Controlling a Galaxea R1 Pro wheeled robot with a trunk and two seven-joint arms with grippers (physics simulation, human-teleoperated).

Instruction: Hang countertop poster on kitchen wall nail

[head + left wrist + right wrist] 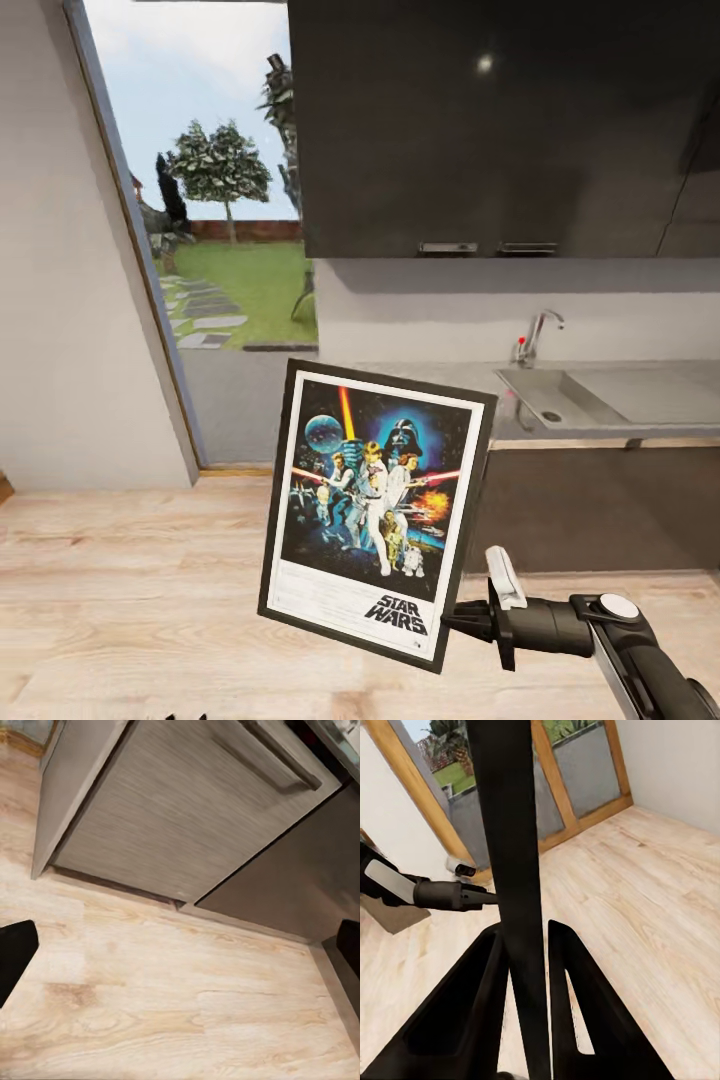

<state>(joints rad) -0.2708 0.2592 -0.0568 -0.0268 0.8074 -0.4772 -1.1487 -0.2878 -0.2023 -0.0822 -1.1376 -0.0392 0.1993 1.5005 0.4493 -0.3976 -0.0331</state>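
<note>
The black-framed Star Wars poster [375,515] hangs upright and slightly tilted in the air above the wooden floor, in front of the counter. My right gripper [455,620] is shut on the frame's lower right edge. In the right wrist view the frame [510,855] runs edge-on as a dark bar between the two fingers [465,1012]. The grey kitchen countertop [470,385] with its inset sink [560,395] and tap [537,335] lies behind the poster. My left gripper [180,945] is open, its dark fingertips [15,949] far apart over the floor.
Dark wall cabinets [500,130] hang above the counter. A large window [220,190] onto a garden is at the left, beside a pale wall [60,300]. Grey-brown base cabinet fronts [187,810] stand near the left arm. Light wooden floor [130,590] spreads in front.
</note>
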